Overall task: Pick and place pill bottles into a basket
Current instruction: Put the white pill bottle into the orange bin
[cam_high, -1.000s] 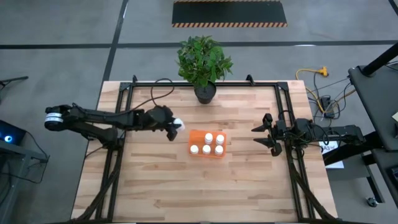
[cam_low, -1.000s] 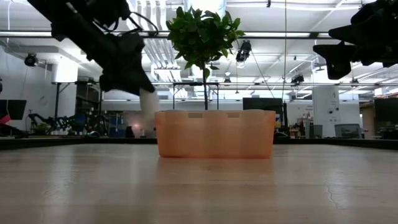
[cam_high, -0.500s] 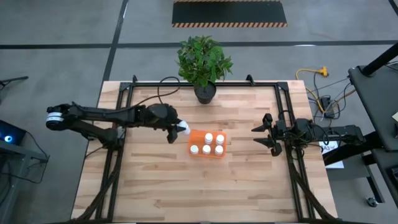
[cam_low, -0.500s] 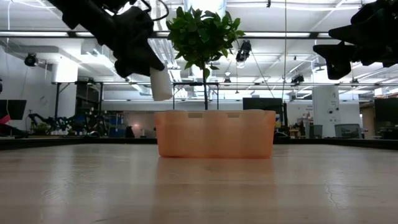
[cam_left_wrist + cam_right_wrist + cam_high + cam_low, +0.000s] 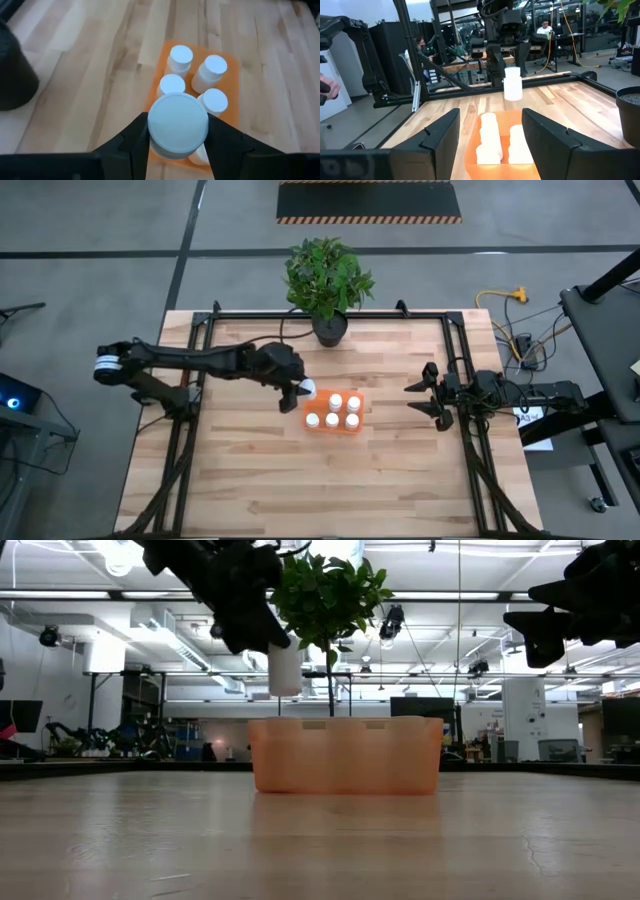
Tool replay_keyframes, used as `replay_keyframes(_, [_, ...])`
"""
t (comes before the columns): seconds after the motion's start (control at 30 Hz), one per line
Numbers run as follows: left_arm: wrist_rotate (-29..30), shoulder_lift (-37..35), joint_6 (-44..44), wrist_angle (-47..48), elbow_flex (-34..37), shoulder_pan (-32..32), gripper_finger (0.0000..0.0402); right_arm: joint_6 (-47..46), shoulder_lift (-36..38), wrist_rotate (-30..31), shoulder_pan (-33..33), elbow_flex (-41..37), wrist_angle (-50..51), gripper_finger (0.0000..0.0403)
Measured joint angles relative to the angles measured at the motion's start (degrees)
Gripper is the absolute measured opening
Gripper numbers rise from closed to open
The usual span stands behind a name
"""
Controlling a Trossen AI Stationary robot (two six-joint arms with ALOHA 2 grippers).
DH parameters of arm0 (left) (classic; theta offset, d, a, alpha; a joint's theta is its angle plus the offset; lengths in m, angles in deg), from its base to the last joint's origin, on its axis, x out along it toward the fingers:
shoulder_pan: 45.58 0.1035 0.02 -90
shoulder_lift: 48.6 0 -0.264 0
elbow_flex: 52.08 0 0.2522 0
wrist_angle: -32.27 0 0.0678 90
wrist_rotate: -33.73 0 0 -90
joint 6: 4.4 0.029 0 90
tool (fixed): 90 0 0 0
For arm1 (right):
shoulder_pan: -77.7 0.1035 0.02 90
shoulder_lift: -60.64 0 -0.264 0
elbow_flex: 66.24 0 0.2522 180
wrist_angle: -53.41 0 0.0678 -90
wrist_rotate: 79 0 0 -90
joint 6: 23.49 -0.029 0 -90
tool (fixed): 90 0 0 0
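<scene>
The left gripper (image 5: 297,388) squeezes a white bottle (image 5: 285,669) and holds it in the air over the left end of the orange basket (image 5: 345,754). Five more bottles (image 5: 336,412) stand inside the basket. The right gripper (image 5: 424,399) waits to the right, fingers apart.

Both arms are dark and slender; the left arm (image 5: 180,361) carries a white band near its base.

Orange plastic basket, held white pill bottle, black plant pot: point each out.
Orange rectangular plastic basket (image 5: 345,755), low view, front wall.
Held white cylindrical pill bottle (image 5: 178,122), left wrist view, cap top.
Black plant pot (image 5: 329,330), high view, rim.
</scene>
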Motion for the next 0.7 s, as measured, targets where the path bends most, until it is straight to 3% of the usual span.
replay_keyframes(0.7, [-1.6, 11.8, 0.4, -8.1, 0.7, -2.8, 0.0139, -0.1, 0.0, 0.1, 0.0, 0.0, -0.1, 0.0203])
